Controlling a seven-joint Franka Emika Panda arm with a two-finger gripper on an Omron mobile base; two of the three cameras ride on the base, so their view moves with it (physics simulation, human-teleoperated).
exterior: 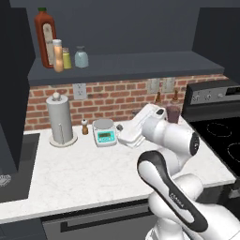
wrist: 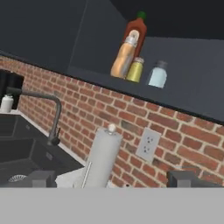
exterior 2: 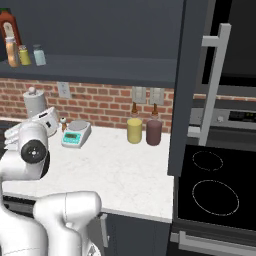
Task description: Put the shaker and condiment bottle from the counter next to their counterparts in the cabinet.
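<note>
the pale teal-blue translucent shaker (wrist: 157,75) and peach-orange translucent condiment bottle (wrist: 123,58) stand on the dark cabinet shelf (wrist: 183,103), upper middle of the hand view. the claw (wrist: 113,179) sits at the bottom edge, well below them, its tips spread wide and pinching nothing.

Pale teal shaker (exterior: 81,57), peach condiment bottle (exterior: 58,56), red-brick wall (exterior: 117,96).

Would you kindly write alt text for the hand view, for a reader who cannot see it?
On the dark cabinet shelf stand four containers: a peach-orange condiment bottle in front of a tall red bottle, then a yellow shaker and a pale teal shaker. Below are a brick wall, paper towel roll, faucet and sink.
</note>
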